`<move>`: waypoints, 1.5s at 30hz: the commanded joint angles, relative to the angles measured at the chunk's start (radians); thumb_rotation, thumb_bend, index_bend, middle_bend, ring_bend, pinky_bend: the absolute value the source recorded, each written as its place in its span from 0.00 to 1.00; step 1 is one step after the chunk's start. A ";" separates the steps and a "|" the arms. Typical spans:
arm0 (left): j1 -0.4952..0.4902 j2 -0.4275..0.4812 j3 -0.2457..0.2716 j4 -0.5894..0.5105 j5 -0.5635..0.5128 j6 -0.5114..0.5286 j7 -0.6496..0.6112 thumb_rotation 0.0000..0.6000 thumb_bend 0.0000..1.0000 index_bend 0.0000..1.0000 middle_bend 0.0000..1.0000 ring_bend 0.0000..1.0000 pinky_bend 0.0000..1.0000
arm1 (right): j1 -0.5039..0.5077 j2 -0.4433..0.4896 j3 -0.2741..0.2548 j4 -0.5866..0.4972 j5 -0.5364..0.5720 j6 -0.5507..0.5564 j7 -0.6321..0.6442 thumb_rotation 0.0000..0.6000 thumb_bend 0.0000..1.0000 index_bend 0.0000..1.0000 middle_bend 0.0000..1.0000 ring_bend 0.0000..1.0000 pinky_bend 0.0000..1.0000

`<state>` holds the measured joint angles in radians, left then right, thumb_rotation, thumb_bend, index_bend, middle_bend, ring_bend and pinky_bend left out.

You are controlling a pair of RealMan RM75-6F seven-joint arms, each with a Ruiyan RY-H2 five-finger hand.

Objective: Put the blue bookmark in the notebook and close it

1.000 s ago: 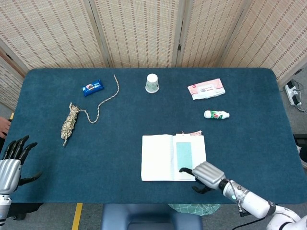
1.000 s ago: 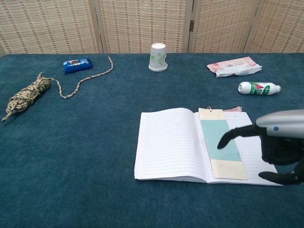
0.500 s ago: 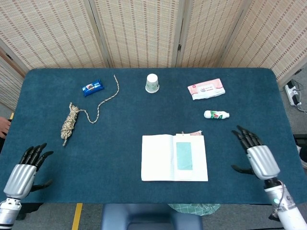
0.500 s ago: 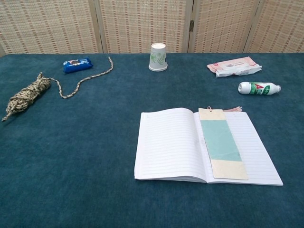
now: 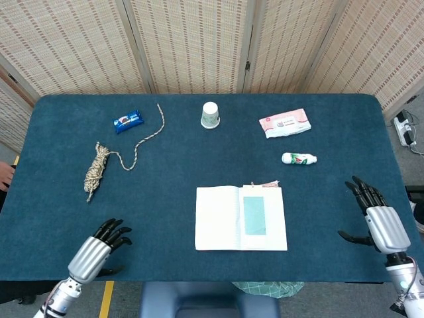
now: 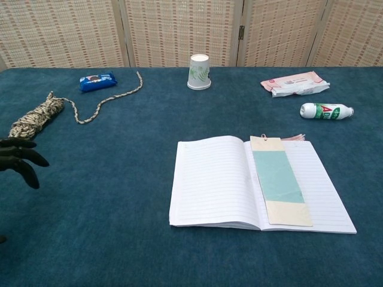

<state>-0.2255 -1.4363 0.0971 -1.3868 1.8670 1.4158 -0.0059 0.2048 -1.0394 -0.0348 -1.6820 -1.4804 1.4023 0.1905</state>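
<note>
the blue bookmark [image 6: 277,177] lies flat on the right-hand page of the notebook [image 6: 210,182], just beside the spine, its pale card border showing round the teal panel and its tasselled top reaching the upper edge of the page. the notebook lies open and flat on the blue table [image 5: 165,192], near the front edge and a little right of centre. so the placing looks done and the closing is the step in hand, not yet begun. the right hand [image 5: 382,225] hovers well to the right of the notebook, released, fingers apart and gripping nothing. the left hand [image 5: 97,250] is near the front left of the table, well apart from the book, holding nothing, fingers loosely spread. by my judgement the next move calls for a hand to slip under one outer page edge and fold that half over the spine without nudging the bookmark out. the rope bundle [image 5: 97,171], snack packet [image 5: 128,121], paper cup [image 5: 210,114], wipes pack [image 5: 284,123] and small bottle [image 5: 299,158] sit further back.
</note>
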 commanded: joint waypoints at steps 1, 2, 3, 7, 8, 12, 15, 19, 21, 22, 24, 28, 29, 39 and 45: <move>-0.035 -0.088 -0.010 0.049 0.036 -0.002 0.034 1.00 0.12 0.45 0.33 0.18 0.22 | 0.001 0.006 0.000 -0.013 0.007 -0.022 -0.015 1.00 0.00 0.00 0.00 0.00 0.07; -0.039 -0.108 -0.013 0.063 0.040 0.004 0.035 1.00 0.12 0.46 0.34 0.19 0.23 | 0.001 0.008 0.002 -0.015 0.010 -0.027 -0.016 1.00 0.00 0.00 0.00 0.00 0.07; -0.042 -0.135 -0.019 0.080 0.043 0.013 0.034 1.00 0.12 0.46 0.35 0.20 0.23 | 0.001 0.009 0.004 -0.017 0.013 -0.033 -0.016 1.00 0.00 0.00 0.00 0.00 0.07; -0.053 -0.214 -0.037 0.132 0.042 0.038 0.035 1.00 0.12 0.47 0.39 0.23 0.27 | 0.002 0.017 0.009 -0.020 0.022 -0.055 -0.012 1.00 0.00 0.00 0.00 0.00 0.07; -0.058 -0.226 -0.040 0.138 0.039 0.034 0.042 1.00 0.12 0.47 0.39 0.23 0.27 | 0.002 0.018 0.010 -0.021 0.023 -0.060 -0.011 1.00 0.00 0.00 0.00 0.00 0.07; -0.080 -0.262 -0.055 0.142 0.021 0.002 0.088 1.00 0.12 0.46 0.39 0.22 0.27 | 0.003 0.020 0.014 -0.021 0.023 -0.075 -0.007 1.00 0.00 0.00 0.00 0.00 0.07; -0.097 -0.297 -0.059 0.140 0.002 -0.036 0.122 1.00 0.14 0.45 0.38 0.21 0.26 | 0.002 0.025 0.019 -0.022 0.027 -0.083 0.001 1.00 0.00 0.00 0.00 0.00 0.07; -0.113 -0.348 -0.056 0.157 -0.009 -0.060 0.140 1.00 0.14 0.45 0.38 0.21 0.25 | -0.005 0.038 0.031 -0.024 0.027 -0.074 0.023 1.00 0.00 0.00 0.00 0.00 0.07; -0.122 -0.370 -0.056 0.165 -0.015 -0.070 0.143 1.00 0.14 0.45 0.38 0.21 0.25 | -0.010 0.046 0.035 -0.027 0.026 -0.068 0.036 1.00 0.00 0.00 0.00 0.00 0.07; -0.129 -0.383 -0.058 0.169 -0.019 -0.079 0.146 1.00 0.14 0.45 0.38 0.21 0.25 | -0.013 0.051 0.038 -0.029 0.024 -0.063 0.045 1.00 0.00 0.00 0.00 0.00 0.07; -0.140 -0.401 -0.062 0.173 -0.025 -0.091 0.151 1.00 0.14 0.45 0.38 0.21 0.25 | -0.018 0.059 0.042 -0.030 0.023 -0.055 0.057 1.00 0.00 0.00 0.00 0.00 0.07; -0.160 -0.440 -0.066 0.177 -0.035 -0.103 0.150 1.00 0.15 0.45 0.38 0.22 0.25 | -0.024 0.072 0.049 -0.031 0.026 -0.054 0.079 1.00 0.00 0.00 0.00 0.00 0.07; -0.163 -0.449 -0.066 0.181 -0.037 -0.104 0.150 1.00 0.15 0.45 0.38 0.22 0.25 | -0.025 0.077 0.052 -0.032 0.029 -0.056 0.087 1.00 0.00 0.00 0.00 0.00 0.07; -0.204 -0.558 -0.077 0.288 -0.060 -0.118 0.125 1.00 0.20 0.46 0.38 0.23 0.25 | -0.049 0.127 0.070 -0.038 0.029 -0.033 0.178 1.00 0.00 0.00 0.00 0.00 0.07; -0.222 -0.603 -0.084 0.359 -0.077 -0.115 0.113 1.00 0.21 0.46 0.38 0.23 0.25 | -0.049 0.132 0.073 -0.030 0.031 -0.051 0.195 1.00 0.00 0.00 0.00 0.00 0.07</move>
<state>-0.4413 -2.0279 0.0169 -1.0404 1.7958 1.2991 0.1099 0.1553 -0.9078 0.0381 -1.7131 -1.4497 1.3527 0.3847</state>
